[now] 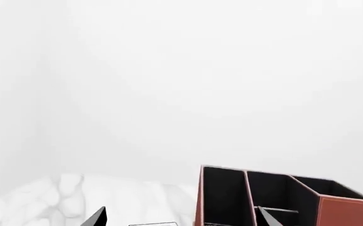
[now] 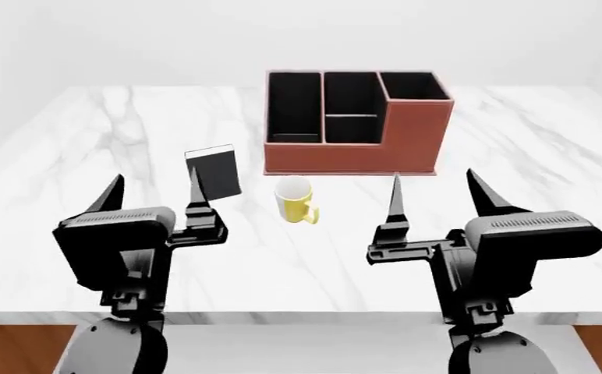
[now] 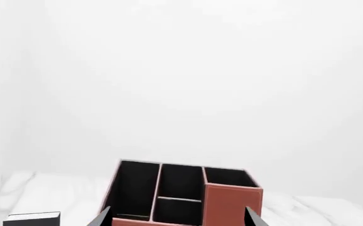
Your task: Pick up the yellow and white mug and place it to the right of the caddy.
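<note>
As the left wrist view shows it, I see the caddy (image 1: 282, 200) at the frame's lower edge, its black-lined compartments open toward the camera, standing on the marble table (image 1: 37, 202). Two dark fingertips (image 1: 97, 217) of the left gripper (image 1: 181, 221) enter at the bottom edge, well apart, so I read that gripper as spread. A thin pale edge between them may be the top of the black slab; I cannot confirm it. The yellow and white mug does not appear in this view.

From the head view, the yellow and white mug (image 2: 297, 200) stands upright on the table (image 2: 550, 148), just in front of the caddy (image 2: 355, 123) and near its left front portion, handle turned toward the robot and slightly right. The black slab (image 2: 214, 174) stands upright just to the mug's left. The left gripper (image 2: 150, 195) and right gripper (image 2: 437, 193) both hover with fingers apart and empty. The mug lies between the two, ahead of both and low; I judge the black slab obstructs the left approach, and the target zone is right of the caddy, so the right arm suits. It must travel forward and to its left, then down.

Through the right wrist view, I see the caddy (image 3: 185, 195) centred and the black slab (image 3: 32, 219) at the lower corner. Fingertips (image 3: 252, 215) of the right gripper (image 3: 178, 221) sit wide apart. The mug is below this frame.
</note>
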### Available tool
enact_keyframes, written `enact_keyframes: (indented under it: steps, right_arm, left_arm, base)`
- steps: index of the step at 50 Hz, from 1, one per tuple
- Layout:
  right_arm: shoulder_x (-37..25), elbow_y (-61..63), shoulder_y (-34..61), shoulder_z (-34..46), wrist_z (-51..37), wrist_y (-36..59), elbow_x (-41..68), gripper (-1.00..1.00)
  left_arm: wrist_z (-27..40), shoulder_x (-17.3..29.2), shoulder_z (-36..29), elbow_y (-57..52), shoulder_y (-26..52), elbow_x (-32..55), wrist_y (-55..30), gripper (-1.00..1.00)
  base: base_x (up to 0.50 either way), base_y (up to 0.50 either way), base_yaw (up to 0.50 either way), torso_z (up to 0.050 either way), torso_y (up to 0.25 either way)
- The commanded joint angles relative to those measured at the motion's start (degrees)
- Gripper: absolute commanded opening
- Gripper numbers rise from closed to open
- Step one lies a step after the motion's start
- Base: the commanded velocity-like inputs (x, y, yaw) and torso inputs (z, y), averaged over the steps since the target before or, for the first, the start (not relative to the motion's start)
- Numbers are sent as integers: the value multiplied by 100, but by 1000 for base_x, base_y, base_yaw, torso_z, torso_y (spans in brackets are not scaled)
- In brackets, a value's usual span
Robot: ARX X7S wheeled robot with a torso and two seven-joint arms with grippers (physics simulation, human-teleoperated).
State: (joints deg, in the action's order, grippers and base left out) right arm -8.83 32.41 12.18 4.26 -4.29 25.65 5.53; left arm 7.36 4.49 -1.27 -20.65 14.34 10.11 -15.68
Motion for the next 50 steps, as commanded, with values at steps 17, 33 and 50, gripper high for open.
enact_keyframes:
  steps: [17, 33, 50]
  right_arm:
    - [-98, 690, 174, 53, -133, 462, 237, 100]
    - [-147, 692, 156, 121, -173, 389, 305, 100]
    - [-328, 724, 85, 427, -121, 145, 160, 100]
  left_arm:
    - [227, 327, 77, -939, 109, 412, -369, 100]
    - [354, 406, 64, -954, 152, 507, -418, 100]
    - [425, 519, 52, -1006, 180, 623, -498, 100]
  base:
    - [0, -267, 0, 27, 0]
    - [15, -500, 0, 0, 0]
    - [432, -183, 0, 0, 0]
